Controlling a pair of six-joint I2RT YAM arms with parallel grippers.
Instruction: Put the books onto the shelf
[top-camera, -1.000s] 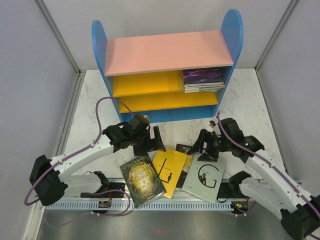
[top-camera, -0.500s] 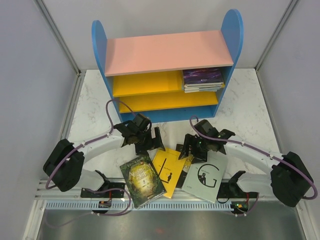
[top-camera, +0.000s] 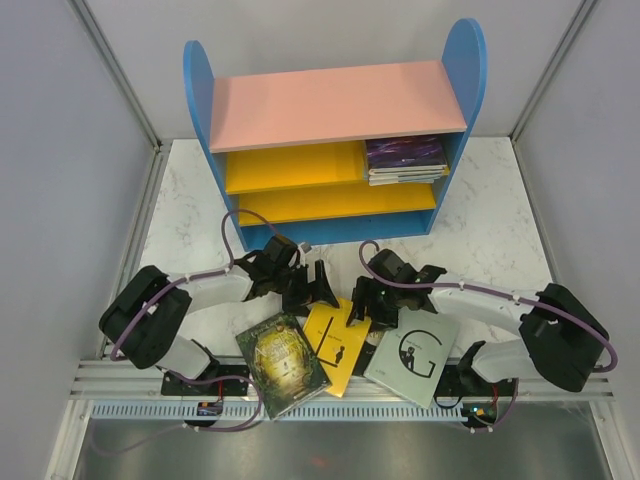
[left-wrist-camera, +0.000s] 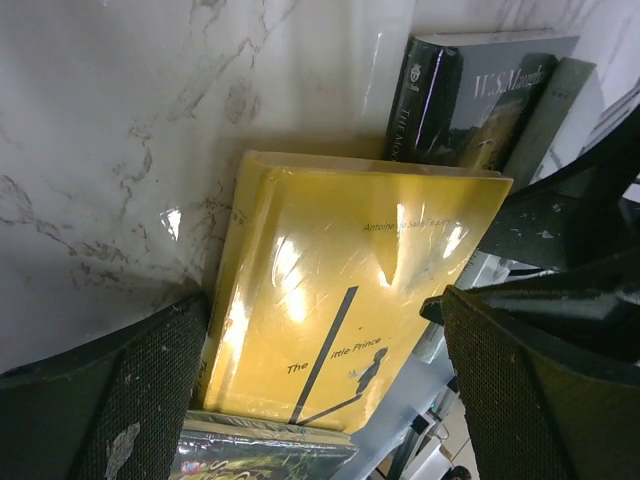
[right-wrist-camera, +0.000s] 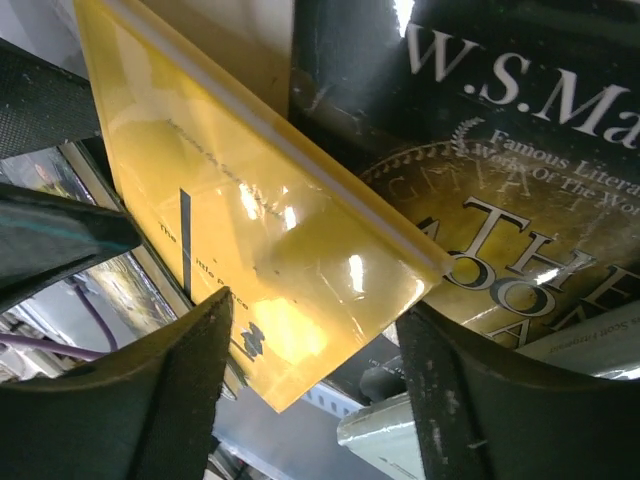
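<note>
**Top view:** A small bookcase, the shelf (top-camera: 335, 105), stands on a white marble surface (top-camera: 490, 220), beyond the yellow book (top-camera: 337, 345). A short stack of books (top-camera: 405, 160), a purple one on top, lies on the shelf's upper yellow board, so part of the job looks done. Three books are plain to see on the surface. They are the yellow book, a green-gold forest book (top-camera: 283, 362) against its left edge, and a pale grey book with a large "G" (top-camera: 415, 352) on its right. The left claw (top-camera: 318, 285) hangs at the yellow book's far left corner. The right claw (top-camera: 360, 305) hangs at its far right corner. From here neither opening can be judged.

**Left wrist view:** The left claw's fingers (left-wrist-camera: 120, 400) stand wide, with the yellow book lying unheld between them. Its title, "The Little Prince", is nearly all readable. A fourth book to shelve, a black book (left-wrist-camera: 470, 95), shows its spine at the yellow book's far right corner.

**Right wrist view:** The right claw's fingers (right-wrist-camera: 150, 400) stand apart, with a corner of the yellow book between them. Whether they touch it is unclear. Here too does the black book's pale lettering, "W.S. Ma…", show, with the yellow book lying partly over it.
</note>
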